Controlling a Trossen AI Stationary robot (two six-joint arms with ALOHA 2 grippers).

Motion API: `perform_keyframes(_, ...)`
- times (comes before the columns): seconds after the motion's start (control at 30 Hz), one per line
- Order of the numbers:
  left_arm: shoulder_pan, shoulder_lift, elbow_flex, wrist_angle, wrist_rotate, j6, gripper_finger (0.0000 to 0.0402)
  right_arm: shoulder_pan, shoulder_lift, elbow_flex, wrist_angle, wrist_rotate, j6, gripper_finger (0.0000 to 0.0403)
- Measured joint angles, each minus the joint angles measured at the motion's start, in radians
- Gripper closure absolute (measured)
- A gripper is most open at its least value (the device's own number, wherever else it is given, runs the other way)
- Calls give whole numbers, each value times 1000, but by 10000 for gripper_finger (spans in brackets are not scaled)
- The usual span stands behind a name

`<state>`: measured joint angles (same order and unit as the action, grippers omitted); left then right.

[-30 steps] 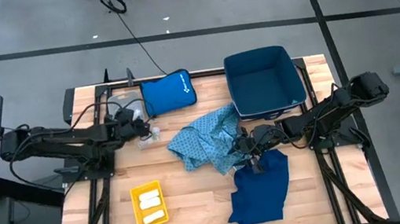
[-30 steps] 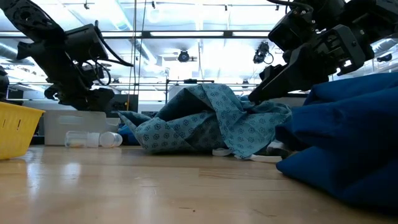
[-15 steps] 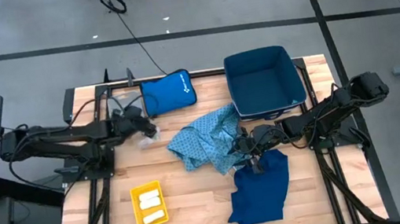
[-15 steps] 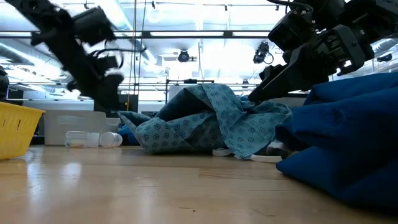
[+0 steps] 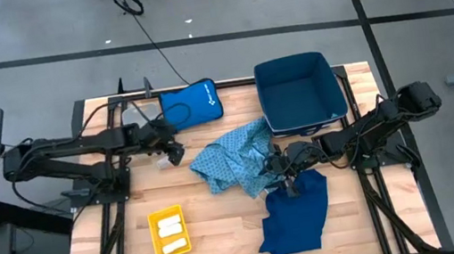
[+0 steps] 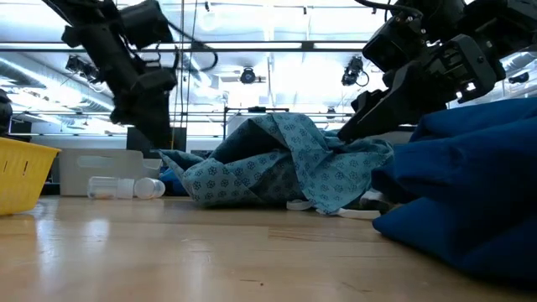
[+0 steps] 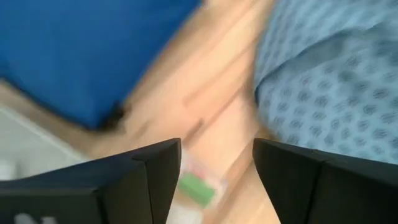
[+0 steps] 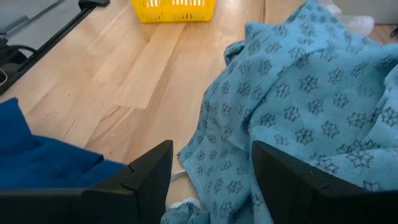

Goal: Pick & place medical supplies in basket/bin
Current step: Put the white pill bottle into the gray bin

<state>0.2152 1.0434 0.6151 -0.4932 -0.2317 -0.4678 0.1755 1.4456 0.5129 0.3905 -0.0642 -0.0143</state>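
Two clear vials lie on the table left of the light-blue patterned garment [image 5: 233, 156], which sits crumpled at mid-table. The navy garment [image 5: 295, 215] lies heaped by the near-right edge. My left gripper [image 5: 176, 152] hovers open just right of the small items [image 5: 164, 162], with a green-labelled vial [image 7: 198, 190] below its fingers. My right gripper [image 5: 277, 170] stands open and low between the two garments, at the patterned garment's edge [image 8: 211, 163]. White rolls lie in the yellow basket [image 5: 169, 232].
A navy bin [image 5: 298, 91] stands at the far right. The royal-blue padded pouch [image 5: 190, 105] lies at the far edge beside a pale box [image 5: 140, 115]. Bare wood shows between the yellow basket and the navy garment.
My left gripper has moved toward the table's right, from over the vials toward the light-blue garment, and has risen a little in the low view. The vials and both garments have stayed put.
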Motion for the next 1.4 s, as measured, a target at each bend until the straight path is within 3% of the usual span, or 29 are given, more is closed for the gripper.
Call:
perform_keyframes(0.2, 1, 90, 0, -8, 75, -42, 196, 0, 0, 0, -6, -2, -1, 174)
perform_keyframes(0.83, 49, 242, 1, -30, 54, -115, 196, 0, 0, 0, -32, -4, -18, 174)
perform_keyframes(1.03, 61, 264, 3, 8, 64, -83, 197, 0, 0, 0, -33, -4, -28, 174)
perform_keyframes(1.23, 61, 267, -1, 82, 153, -121, 209, 0, 0, 0, -34, -4, -35, 174)
perform_keyframes(1.4, 61, 267, -1, 72, 161, -180, 214, 0, 0, 0, -34, -4, -35, 174)
